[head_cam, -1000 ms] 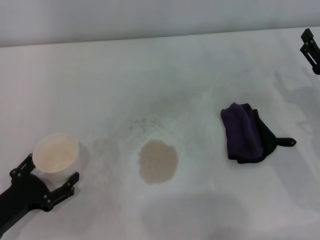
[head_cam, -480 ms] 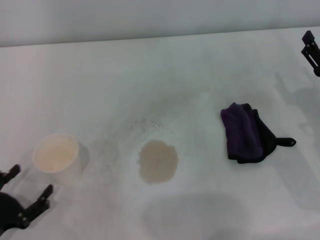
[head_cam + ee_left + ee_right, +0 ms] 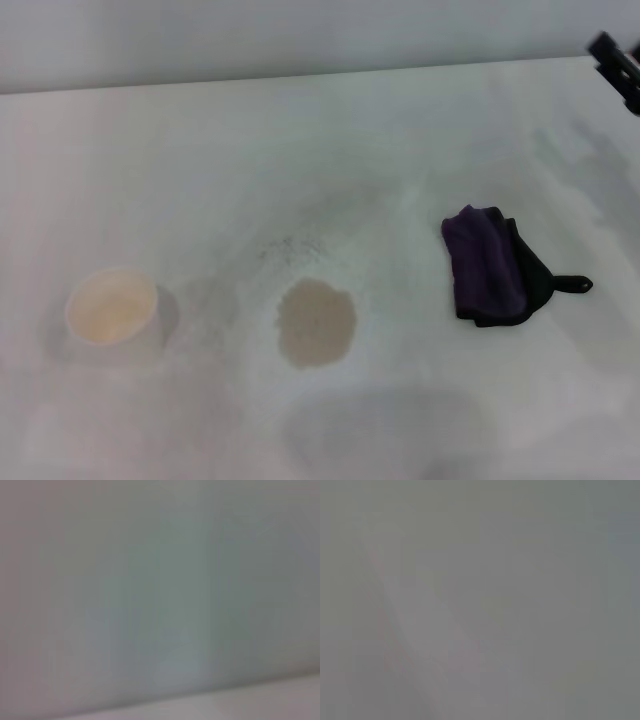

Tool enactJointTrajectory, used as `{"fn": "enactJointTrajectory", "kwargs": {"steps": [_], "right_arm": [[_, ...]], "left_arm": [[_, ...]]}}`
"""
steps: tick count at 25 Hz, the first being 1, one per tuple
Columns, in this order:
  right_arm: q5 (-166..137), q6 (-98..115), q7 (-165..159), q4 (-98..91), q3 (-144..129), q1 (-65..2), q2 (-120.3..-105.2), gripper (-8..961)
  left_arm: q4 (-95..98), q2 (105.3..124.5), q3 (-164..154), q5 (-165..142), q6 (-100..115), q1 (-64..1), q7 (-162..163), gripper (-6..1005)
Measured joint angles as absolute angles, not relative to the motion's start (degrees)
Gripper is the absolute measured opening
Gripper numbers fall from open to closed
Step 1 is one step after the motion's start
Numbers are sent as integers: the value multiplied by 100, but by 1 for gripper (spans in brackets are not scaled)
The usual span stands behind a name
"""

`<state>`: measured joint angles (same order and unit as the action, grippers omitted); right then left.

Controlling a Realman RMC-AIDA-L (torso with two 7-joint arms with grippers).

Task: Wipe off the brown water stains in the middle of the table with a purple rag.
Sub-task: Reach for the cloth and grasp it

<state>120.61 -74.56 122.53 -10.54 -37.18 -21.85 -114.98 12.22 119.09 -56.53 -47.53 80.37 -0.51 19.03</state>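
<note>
The brown water stain (image 3: 316,322) is a roundish tan patch near the middle front of the white table (image 3: 400,140). The purple rag (image 3: 492,266) lies folded to its right, with black edging and a black loop tab (image 3: 575,285) pointing right. My right gripper (image 3: 618,62) shows only as a dark tip at the far right edge, well behind the rag and apart from it. My left gripper is out of the head view. Both wrist views show only plain grey surfaces.
A white paper cup (image 3: 112,308) stands upright at the front left, left of the stain. Faint grey speckles (image 3: 290,246) lie just behind the stain.
My left gripper, which stood open around the cup, has drawn back off the front left edge and left the cup standing. My right gripper has shifted slightly up at the right edge.
</note>
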Motion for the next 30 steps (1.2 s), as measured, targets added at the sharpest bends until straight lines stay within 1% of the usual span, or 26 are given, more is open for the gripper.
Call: {"fn": "enactJointTrajectory", "kwargs": {"steps": [2, 4, 9, 12, 14, 16, 17, 19, 20, 22, 24, 30], "right_arm": [[11967, -7110, 11118, -1702, -4332, -2160, -11463, 852], [11628, -6799, 10048, -2475, -4906, -2119, -11381, 852], [9695, -6576, 7512, -4201, -5531, -2244, -11117, 853], [7966, -6811, 5787, -5329, -5563, -2438, -11063, 854], [6753, -7126, 4736, -6089, -5593, -2573, -11092, 854], [5459, -7562, 3886, -6881, -5635, -2749, -11224, 853], [4896, -7799, 3555, -7236, -5671, -2842, -11328, 852], [3965, -8271, 3071, -7793, -5763, -3011, -11483, 852], [3608, -8504, 2846, -7996, -5903, -3095, -11522, 852], [3156, -8796, 2405, -8233, -6291, -3201, -11534, 852], [2667, -9012, 1746, -8411, -7060, -3350, -11514, 853], [2394, -9075, 1278, -8162, -7901, -3541, -11543, 853]], "left_arm": [[1213, 11909, -5651, -4435, 8184, -36, 1914, 888], [1185, 11909, -5652, -4153, 8282, -50, 1916, 888], [1161, 11905, -5652, -3968, 8343, -144, 1916, 887], [1168, 11900, -5651, -3959, 8378, -194, 1916, 887], [1172, 11900, -5650, -3953, 8408, -243, 1916, 888], [1170, 11897, -5651, -3950, 8419, -287, 1907, 888], [1170, 11894, -5650, -3948, 8419, -304, 1899, 888], [1181, 11891, -5651, -3947, 8420, -336, 1886, 888], [1195, 11891, -5651, -3945, 8422, -362, 1883, 888], [1212, 11887, -5650, -3944, 8421, -415, 1878, 888], [1214, 11879, -5637, -3943, 8421, -445, 1872, 888], [1217, 11873, -5582, -3939, 8412, -577, 1786, 888]]}}
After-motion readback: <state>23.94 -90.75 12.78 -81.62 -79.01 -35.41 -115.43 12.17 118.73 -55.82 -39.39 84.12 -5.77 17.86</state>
